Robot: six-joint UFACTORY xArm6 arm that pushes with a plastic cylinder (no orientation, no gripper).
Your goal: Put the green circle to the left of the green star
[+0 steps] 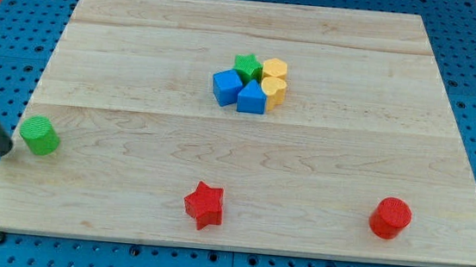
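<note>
The green circle [40, 135] lies near the board's left edge, a little below mid-height. The green star [246, 65] sits in a tight cluster above the board's centre, far to the upper right of the circle. My tip [1, 153] is the lower end of a dark rod coming in from the view's left; it stands just left of and slightly below the green circle, close to it or touching it.
The cluster holds a blue block [226, 87] and a blue block [251, 97] below the star, and two yellow blocks [275, 69] [274, 90] on its right. A red star [204, 204] and a red circle [390, 218] lie near the board's bottom edge [228, 247].
</note>
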